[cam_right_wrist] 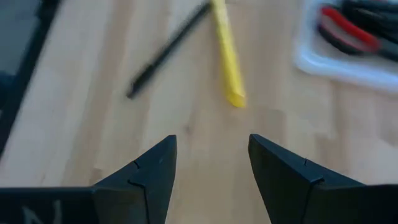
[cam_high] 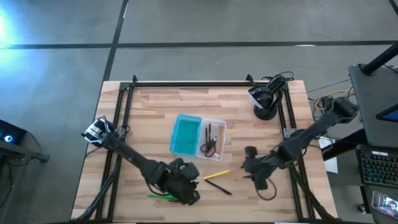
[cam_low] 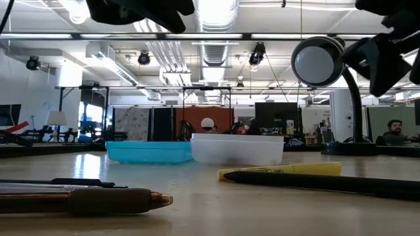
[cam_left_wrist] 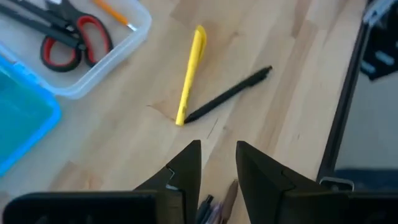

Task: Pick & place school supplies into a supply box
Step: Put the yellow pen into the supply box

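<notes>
Your left claw [cam_high: 186, 186] hovers lower centre w/ fingers apart, gripping nothing; right claw [cam_high: 249, 167] open, lower right. Yellow pen [cam_high: 216, 175] & black pen [cam_high: 219, 186] lie on tabletop [cam_high: 149, 112] between them. Scissors [cam_high: 210, 144] sit in supply box [cam_high: 213, 138], mid-frame.

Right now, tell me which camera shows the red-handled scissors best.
The left wrist view: the red-handled scissors lie sharp and close in the clear box. The high view shows them small but whole, inside the box. The right wrist view catches only a blurred handle at the edge. The low view hides them behind the box wall.
</notes>
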You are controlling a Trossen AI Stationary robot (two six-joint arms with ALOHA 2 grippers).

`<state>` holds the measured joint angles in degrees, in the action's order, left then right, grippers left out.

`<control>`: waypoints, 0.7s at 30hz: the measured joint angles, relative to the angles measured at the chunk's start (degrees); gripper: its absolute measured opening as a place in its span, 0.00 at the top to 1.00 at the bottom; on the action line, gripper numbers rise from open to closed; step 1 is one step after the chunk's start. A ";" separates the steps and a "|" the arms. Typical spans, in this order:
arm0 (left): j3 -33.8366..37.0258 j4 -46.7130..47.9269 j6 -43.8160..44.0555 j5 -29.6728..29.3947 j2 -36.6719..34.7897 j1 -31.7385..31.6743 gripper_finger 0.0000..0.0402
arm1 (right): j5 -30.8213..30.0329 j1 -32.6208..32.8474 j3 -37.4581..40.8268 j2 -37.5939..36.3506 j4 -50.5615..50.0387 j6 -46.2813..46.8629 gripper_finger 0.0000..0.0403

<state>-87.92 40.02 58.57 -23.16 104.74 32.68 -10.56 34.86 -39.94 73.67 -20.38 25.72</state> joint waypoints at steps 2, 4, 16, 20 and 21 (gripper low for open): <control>0.09 0.10 2.62 -1.96 0.00 0.57 0.79 | 0.79 -0.33 -0.02 3.92 5.51 -1.59 0.52; 0.09 0.10 4.78 -3.88 -0.01 1.01 0.79 | 0.33 -0.95 -0.37 6.96 7.05 -1.99 0.52; 0.09 1.00 12.72 -10.45 -0.01 3.90 0.79 | 0.13 -2.78 -8.81 22.67 6.82 -8.66 0.52; 0.09 1.10 13.79 -10.49 -0.02 4.81 0.79 | -0.07 -4.20 -13.27 24.48 1.76 -9.50 0.52; 0.09 1.17 13.83 -10.58 -0.02 4.94 0.79 | -0.17 -4.61 -14.10 24.64 0.65 -9.83 0.52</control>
<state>-87.83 41.19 72.40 -33.73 104.73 37.63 -10.73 30.26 -54.05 98.31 -19.73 15.88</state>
